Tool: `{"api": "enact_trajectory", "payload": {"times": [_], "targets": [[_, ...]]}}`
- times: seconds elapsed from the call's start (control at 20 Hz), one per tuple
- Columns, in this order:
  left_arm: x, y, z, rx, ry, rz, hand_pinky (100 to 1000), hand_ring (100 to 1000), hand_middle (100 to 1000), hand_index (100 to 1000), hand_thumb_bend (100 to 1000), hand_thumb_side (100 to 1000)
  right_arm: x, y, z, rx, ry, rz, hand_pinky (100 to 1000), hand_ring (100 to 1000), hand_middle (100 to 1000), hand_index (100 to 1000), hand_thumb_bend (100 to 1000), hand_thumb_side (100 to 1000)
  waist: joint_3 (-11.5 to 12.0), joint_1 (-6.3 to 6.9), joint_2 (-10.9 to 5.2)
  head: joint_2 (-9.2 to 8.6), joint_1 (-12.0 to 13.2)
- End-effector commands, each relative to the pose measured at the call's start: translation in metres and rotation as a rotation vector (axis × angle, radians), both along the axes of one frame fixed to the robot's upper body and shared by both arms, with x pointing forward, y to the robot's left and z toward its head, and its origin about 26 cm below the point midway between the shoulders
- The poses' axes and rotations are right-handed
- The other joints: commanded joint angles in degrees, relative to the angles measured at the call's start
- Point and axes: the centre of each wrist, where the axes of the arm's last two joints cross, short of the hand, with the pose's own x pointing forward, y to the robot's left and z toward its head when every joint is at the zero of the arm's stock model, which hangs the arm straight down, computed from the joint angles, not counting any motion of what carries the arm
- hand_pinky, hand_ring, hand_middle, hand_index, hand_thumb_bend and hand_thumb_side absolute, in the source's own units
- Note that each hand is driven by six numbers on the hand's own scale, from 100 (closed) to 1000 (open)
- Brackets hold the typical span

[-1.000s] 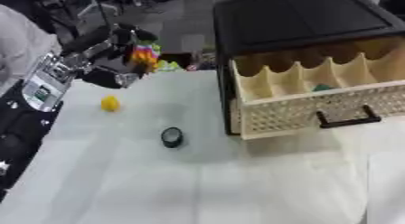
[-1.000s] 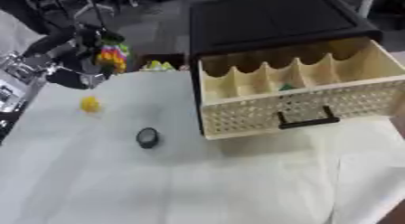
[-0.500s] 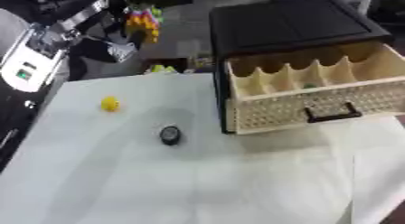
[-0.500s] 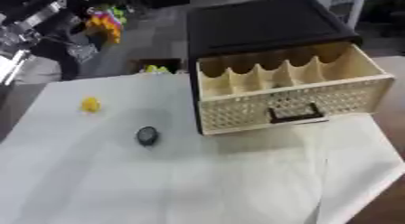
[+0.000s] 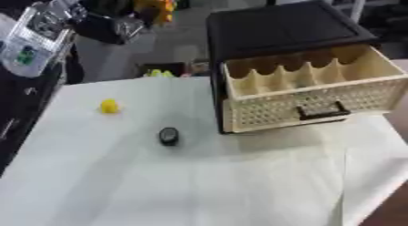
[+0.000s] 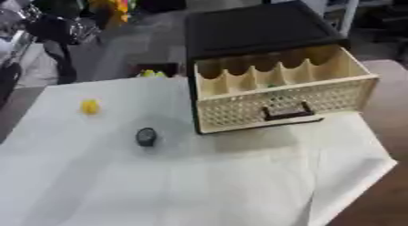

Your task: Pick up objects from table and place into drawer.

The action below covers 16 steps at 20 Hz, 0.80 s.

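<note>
Holding our left hand high at the upper left, we had its fingers curled round a multicoloured toy, yellow with flecks of orange, green and pink. It hung well above the white table and well short of the cream drawer, which stood pulled out of its black cabinet with its row of compartments showing. We could not make out exactly how the fingers wrapped the toy, blurred as it was, though the curl looked closed around it. Our right hand showed in neither view.

Two more pieces waited on the table: a small yellow object to the left and a dark round disc nearer the drawer front. We judged the toy light and probably soft or bumpy, so a wrap around its middle suited it. The yellow piece looked small and rounded, likely to roll, best pinched across its sides. The disc lay flat and low, probably hard, and would want taking by its rim.

No brand, label or writing could be read anywhere.
</note>
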Motion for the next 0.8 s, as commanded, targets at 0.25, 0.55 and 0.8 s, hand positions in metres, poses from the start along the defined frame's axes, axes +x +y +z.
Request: {"api": "enact_trajectory", "payload": {"times": [0.25,0.55,0.8], "targets": [[-0.005,-0.02,0.014,0.066,-0.078,-0.113,100,306,270,806,100,275,-0.004,0.005,0.007,0.003,-0.029,0.007,137,300,282,568,906,878,-0.2,-0.31,-1.34,-0.2,-0.1],[0.0,-0.032,0.008,0.074,-0.075,-0.126,100,307,271,803,100,273,-0.004,0.007,0.007,0.014,-0.031,0.016,149,301,283,568,900,892,-0.9,-0.2,-1.47,-0.91,-0.2],[0.007,-0.033,-0.003,0.09,-0.084,-0.115,100,306,271,801,100,268,-0.004,0.01,0.008,0.019,-0.034,0.025,157,302,284,568,896,901,-1.5,0.26,-1.42,-1.17,-0.5]]}}
